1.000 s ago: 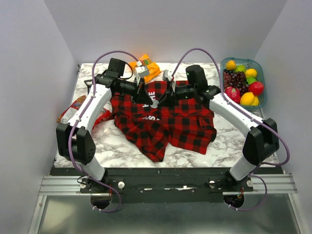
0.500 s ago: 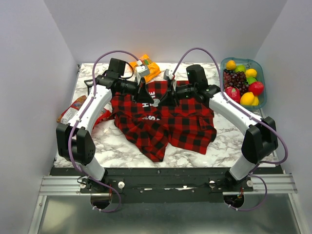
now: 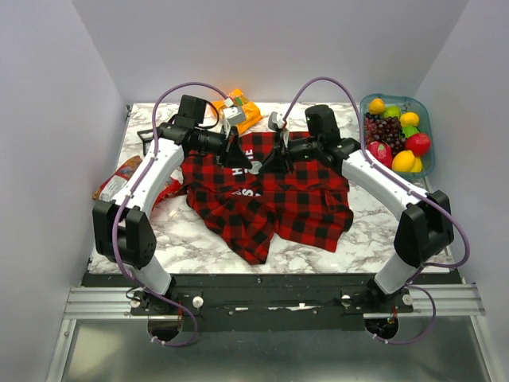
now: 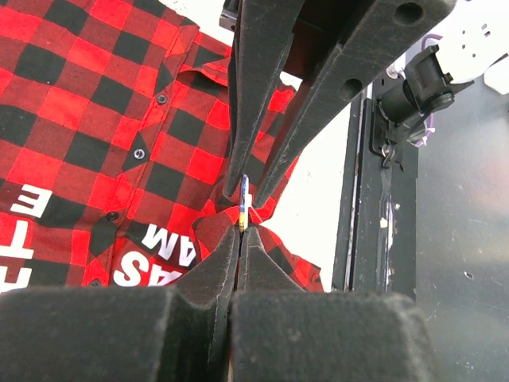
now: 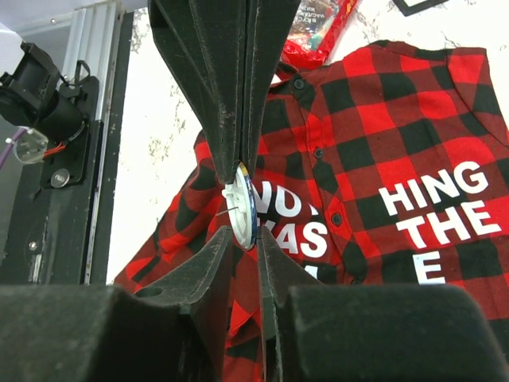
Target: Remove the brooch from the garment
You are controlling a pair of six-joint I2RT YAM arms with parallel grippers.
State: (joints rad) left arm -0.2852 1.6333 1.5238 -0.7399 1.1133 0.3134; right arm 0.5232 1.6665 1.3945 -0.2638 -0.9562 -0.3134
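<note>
The red-and-black plaid garment [image 3: 286,203] with white lettering lies spread on the marble table; it also shows in the left wrist view [image 4: 87,119] and in the right wrist view [image 5: 398,135]. The brooch [image 5: 243,205] is a small white disc with a blue rim, its pin sticking out sideways. It is held well above the garment, and in the left wrist view [image 4: 243,199] it shows edge-on. My left gripper [image 4: 240,232] is shut on one edge of it. My right gripper [image 5: 246,235] is closing on the opposite edge. Both grippers meet over the garment's upper middle [image 3: 248,159].
An orange snack packet [image 3: 240,110] lies at the back. A teal tray [image 3: 427,119] of fruit stands at the back right. A red packet [image 3: 126,177] lies at the left edge. The black rail [image 4: 382,199] runs along the table's near edge.
</note>
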